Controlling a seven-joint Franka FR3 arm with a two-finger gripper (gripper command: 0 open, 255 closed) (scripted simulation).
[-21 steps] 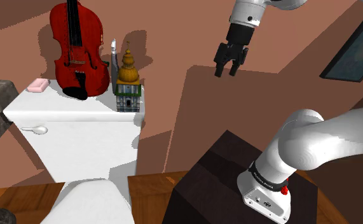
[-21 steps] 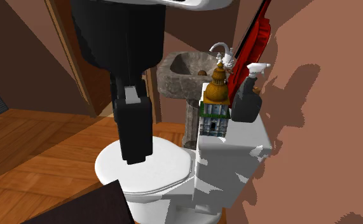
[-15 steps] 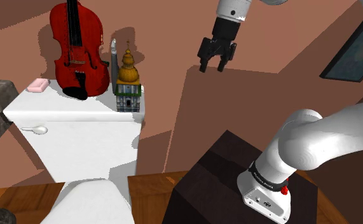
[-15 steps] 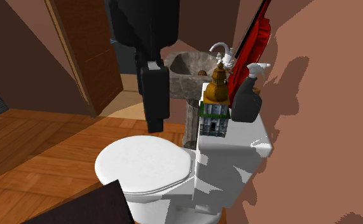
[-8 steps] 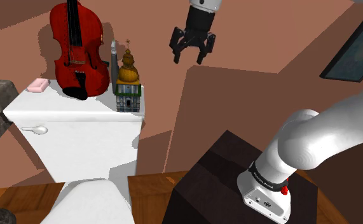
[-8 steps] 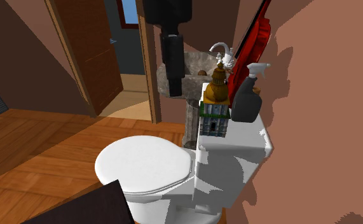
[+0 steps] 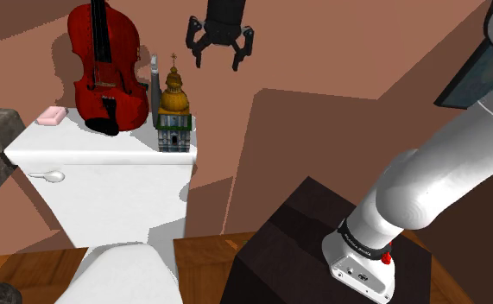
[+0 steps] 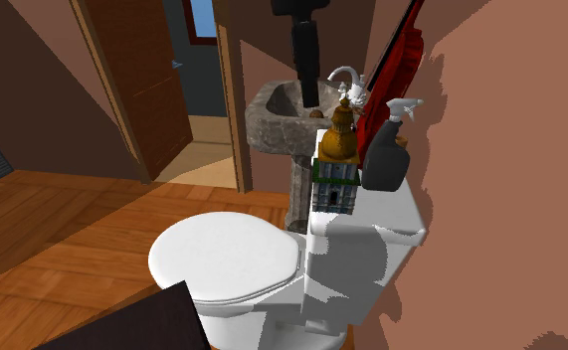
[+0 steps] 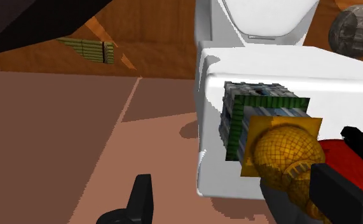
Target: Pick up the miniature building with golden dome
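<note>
The all-black gripper [image 7: 217,60] has travelled left in the shoulder view. It now hangs, jaws wide and empty, just right above the golden-domed, green-and-white miniature building [image 7: 173,114] on the white toilet tank [image 7: 89,148]. Descent seems next.

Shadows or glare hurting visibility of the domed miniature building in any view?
Shoulder view: hard-edged shadows of the violin and miniature building fall on the wall behind; the building is evenly lit. Second exterior view: blocky shadows on the wall and toilet tank side, dome clear. Wrist view: no glare, but one finger covers the dome's tip.
</note>
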